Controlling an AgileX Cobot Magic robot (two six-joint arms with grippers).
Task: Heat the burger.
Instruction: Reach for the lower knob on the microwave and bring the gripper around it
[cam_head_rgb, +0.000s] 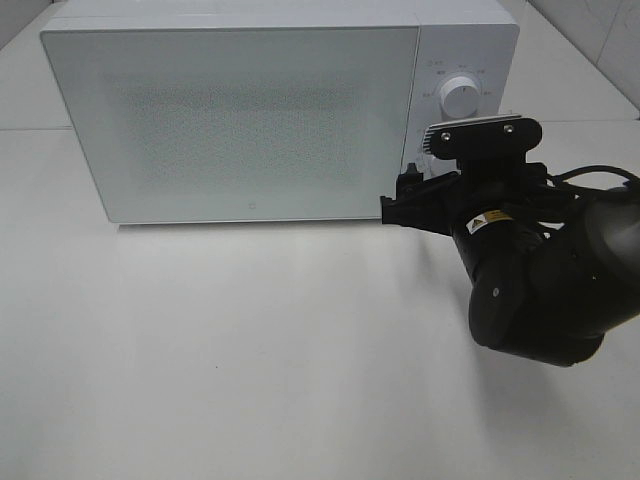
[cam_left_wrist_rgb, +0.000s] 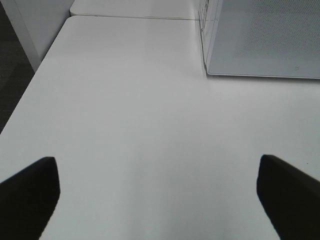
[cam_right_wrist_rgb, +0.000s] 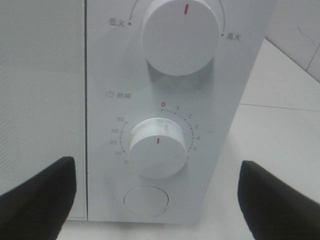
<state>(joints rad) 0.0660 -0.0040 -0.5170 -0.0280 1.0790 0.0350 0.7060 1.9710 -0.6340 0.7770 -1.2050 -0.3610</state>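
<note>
The burger is out of view. The white microwave (cam_head_rgb: 240, 110) stands at the back of the table with its door shut. My right gripper (cam_right_wrist_rgb: 157, 200) is open and faces the control panel at close range. Its dark fingers (cam_right_wrist_rgb: 37, 192) flank the lower timer knob (cam_right_wrist_rgb: 159, 147) without touching it, and the knob's red mark points up toward 0. In the exterior high view the right gripper (cam_head_rgb: 405, 198) sits at the microwave's lower right corner. Over bare table left of the microwave, my left gripper (cam_left_wrist_rgb: 160, 195) is open and holds nothing.
Above the timer knob is the power knob (cam_right_wrist_rgb: 180, 35), also seen as the power knob (cam_head_rgb: 460, 97). A round button (cam_right_wrist_rgb: 146, 201) lies under the timer knob. The white table (cam_head_rgb: 250, 340) spreads in front; its left edge (cam_left_wrist_rgb: 30, 85) drops to dark floor.
</note>
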